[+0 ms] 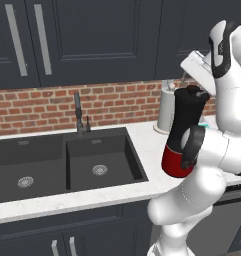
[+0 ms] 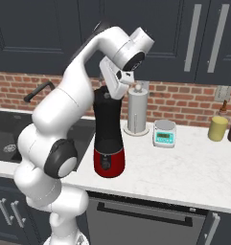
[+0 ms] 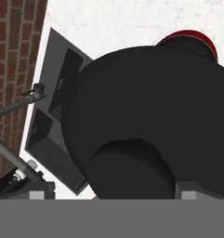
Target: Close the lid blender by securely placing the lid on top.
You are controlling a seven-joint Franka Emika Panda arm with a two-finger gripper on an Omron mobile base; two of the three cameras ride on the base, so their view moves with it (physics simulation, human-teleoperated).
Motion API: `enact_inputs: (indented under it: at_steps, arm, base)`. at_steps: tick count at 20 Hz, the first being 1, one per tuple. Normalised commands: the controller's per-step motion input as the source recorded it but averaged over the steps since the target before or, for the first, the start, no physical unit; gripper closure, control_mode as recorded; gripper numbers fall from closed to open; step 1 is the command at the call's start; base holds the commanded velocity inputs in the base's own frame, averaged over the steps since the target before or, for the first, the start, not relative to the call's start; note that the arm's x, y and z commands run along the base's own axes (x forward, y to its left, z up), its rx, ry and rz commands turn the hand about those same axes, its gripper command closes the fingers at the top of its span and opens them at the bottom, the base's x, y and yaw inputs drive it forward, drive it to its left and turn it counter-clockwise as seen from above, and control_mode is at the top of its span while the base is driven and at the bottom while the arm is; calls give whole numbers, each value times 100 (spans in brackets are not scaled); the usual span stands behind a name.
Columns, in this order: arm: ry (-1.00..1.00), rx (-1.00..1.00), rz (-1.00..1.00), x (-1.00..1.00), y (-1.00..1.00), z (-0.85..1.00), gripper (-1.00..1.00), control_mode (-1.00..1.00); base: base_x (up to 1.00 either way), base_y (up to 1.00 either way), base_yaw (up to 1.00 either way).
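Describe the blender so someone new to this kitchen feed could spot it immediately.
Start at the double black sink set in the white counter below the brick wall. On the counter just right of the sink stands the blender, in front of a white paper-towel roll. Its glossy red rounded base and tall matte black jar set it apart from the pale items nearby.

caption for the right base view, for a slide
Gripper open just above the lid seated on the blender.

Glossy red base and matt black jar of the blender, on a speckled white stone-like counter.
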Motion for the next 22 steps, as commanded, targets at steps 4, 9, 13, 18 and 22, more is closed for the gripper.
enact_inputs:
  at_steps: [4,9,13,18,22]
  arm:
    - [-13,4,6,-15,0,0,-100,-100]
    - [-12,0,3,-47,8,1,-100,-100]
    - [-14,0,1,-51,14,13,-100,-100]
    - [-11,0,0,-41,25,16,-100,-100]
    - [-8,0,0,-34,36,1,-100,-100]
  base:
    - [0,0,0]
    - [0,0,0]
    - [0,0,0]
    - [0,0,0]
    - [0,0,0]
